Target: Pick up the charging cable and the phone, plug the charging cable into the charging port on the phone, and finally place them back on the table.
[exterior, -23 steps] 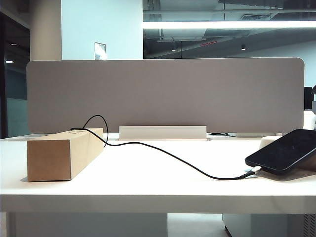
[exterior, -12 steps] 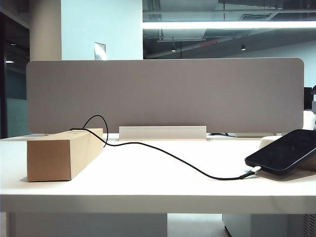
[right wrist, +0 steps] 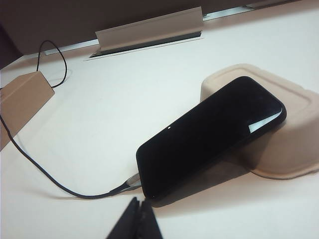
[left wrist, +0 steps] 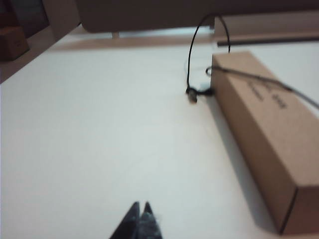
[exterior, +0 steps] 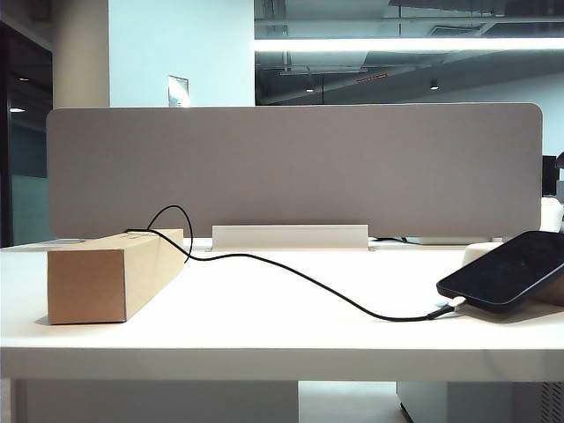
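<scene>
The black phone point(exterior: 511, 269) point(right wrist: 214, 132) leans tilted, its upper end on a beige tray point(right wrist: 284, 139) and its lower end on the white table point(exterior: 264, 339). The black charging cable point(exterior: 291, 273) point(right wrist: 45, 177) runs from the cardboard box across the table, and its silvery plug point(right wrist: 130, 183) sits in the phone's short lower edge, covering the charging port. My right gripper point(right wrist: 138, 201) is shut and empty, just in front of the phone's lower corner. My left gripper point(left wrist: 141, 206) is shut and empty over bare table beside the box point(left wrist: 264, 134). Neither gripper shows in the exterior view.
A long brown cardboard box point(exterior: 106, 273) lies at the table's left, with the cable's far loop point(left wrist: 194, 45) and a small dark connector point(left wrist: 192, 94) beside it. A grey partition point(exterior: 291, 167) and a white cable flap point(exterior: 291, 236) line the back.
</scene>
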`<state>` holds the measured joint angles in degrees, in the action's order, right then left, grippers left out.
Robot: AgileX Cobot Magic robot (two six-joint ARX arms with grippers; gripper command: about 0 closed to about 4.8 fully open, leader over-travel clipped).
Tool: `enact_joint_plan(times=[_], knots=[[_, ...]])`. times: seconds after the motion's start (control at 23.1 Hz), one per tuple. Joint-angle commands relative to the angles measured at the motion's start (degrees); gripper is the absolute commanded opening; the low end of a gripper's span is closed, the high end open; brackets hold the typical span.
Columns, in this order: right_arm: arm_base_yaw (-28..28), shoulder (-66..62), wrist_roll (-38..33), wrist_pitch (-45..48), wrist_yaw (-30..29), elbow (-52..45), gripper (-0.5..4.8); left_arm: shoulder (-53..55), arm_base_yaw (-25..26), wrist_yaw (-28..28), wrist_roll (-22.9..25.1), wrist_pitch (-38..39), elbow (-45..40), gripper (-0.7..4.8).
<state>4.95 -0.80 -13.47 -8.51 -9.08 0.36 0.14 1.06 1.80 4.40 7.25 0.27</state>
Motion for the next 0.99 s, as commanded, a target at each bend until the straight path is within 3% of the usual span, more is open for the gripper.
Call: enact_joint_plan(times=[0.04, 0.35, 0.99], knots=[[-0.07, -0.04, 0.22, 0.63, 0.2, -0.33, -0.05, 0.07, -0.02, -0.63, -3.26, -6.34, 0.17, -0.05], [-0.07, -0.04, 0.22, 0.63, 0.2, -0.33, -0.05, 0.07, 0.15, -0.59, -3.85, -15.43, 0.17, -0.05], [-0.07, -0.04, 0.22, 0.63, 0.2, -0.33, -0.05, 0.07, 0.11, -0.55, -3.82, -14.58, 0.17, -0.05]])
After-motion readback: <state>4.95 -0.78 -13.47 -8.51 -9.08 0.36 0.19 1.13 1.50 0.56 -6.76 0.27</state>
